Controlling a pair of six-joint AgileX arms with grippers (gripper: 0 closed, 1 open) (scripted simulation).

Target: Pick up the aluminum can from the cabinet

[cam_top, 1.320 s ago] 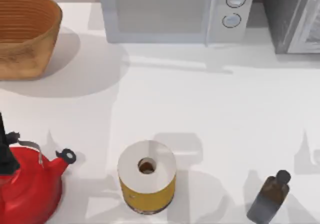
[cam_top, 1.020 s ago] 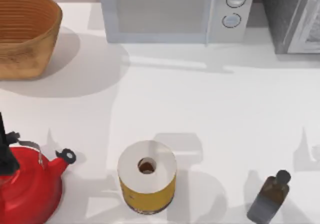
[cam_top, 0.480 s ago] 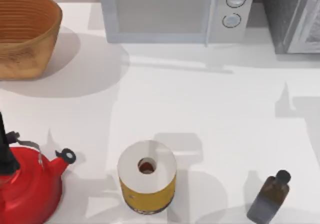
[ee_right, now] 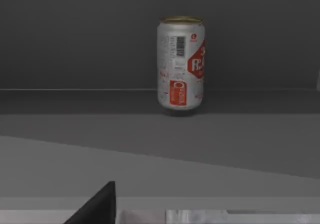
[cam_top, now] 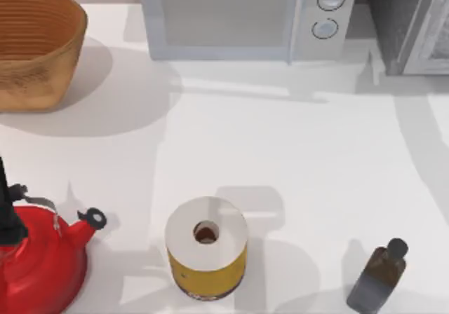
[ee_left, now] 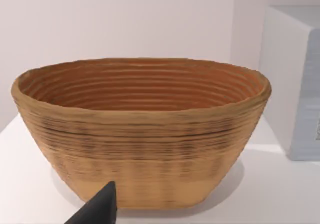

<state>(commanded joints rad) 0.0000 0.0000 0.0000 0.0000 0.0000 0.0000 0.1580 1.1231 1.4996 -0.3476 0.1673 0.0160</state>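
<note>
The aluminum can (ee_right: 180,64) stands upright on the floor of the dark cabinet (ee_right: 75,44) in the right wrist view. It is silver with a red label and a yellowish top. A dark tip of my right gripper (ee_right: 97,206) shows in front of the cabinet's opening, well short of the can. From the top view the cabinet (cam_top: 396,19) is the dark speckled box at the back right, with its light grey framed door panel (cam_top: 429,33) beside it. A dark tip of my left gripper (ee_left: 97,209) sits near the wicker basket (ee_left: 140,129).
A pale grey microwave (cam_top: 238,16) stands at the back middle, the wicker basket (cam_top: 35,48) at the back left. Along the front are a red kettle (cam_top: 38,261), a yellow roll (cam_top: 206,247) and a dark brown bottle (cam_top: 377,277).
The shadow on the table's right side has travelled from the front right towards the cabinet. The objects on the table have not moved.
</note>
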